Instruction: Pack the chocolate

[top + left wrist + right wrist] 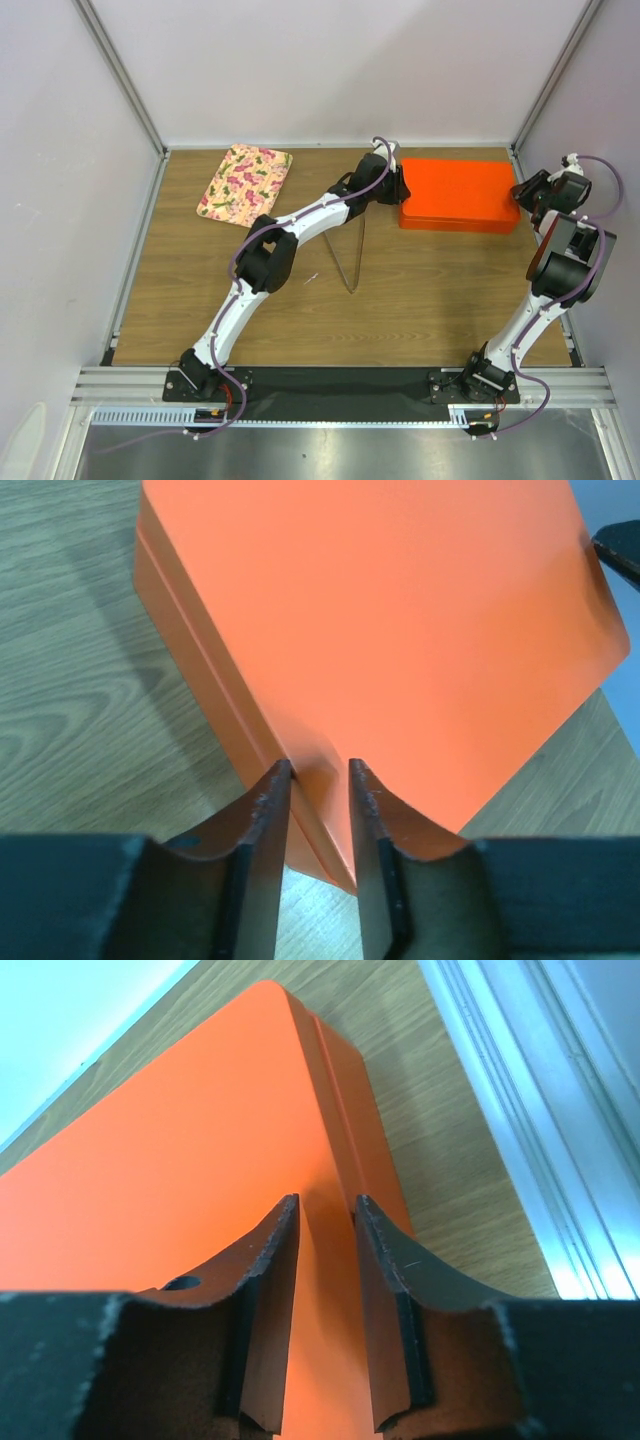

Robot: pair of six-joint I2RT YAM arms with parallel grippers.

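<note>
Orange box point(458, 195), one; floral tray point(245, 182), one; end effectors point(320, 765) point(327, 1200), two.

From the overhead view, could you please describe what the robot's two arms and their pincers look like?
The left arm and right arm have white links with bulky black joints, and a thin purple cable loops along each. The left pincer and right pincer each have two dark, flat, tapering fingers with scuffed edges.
</note>
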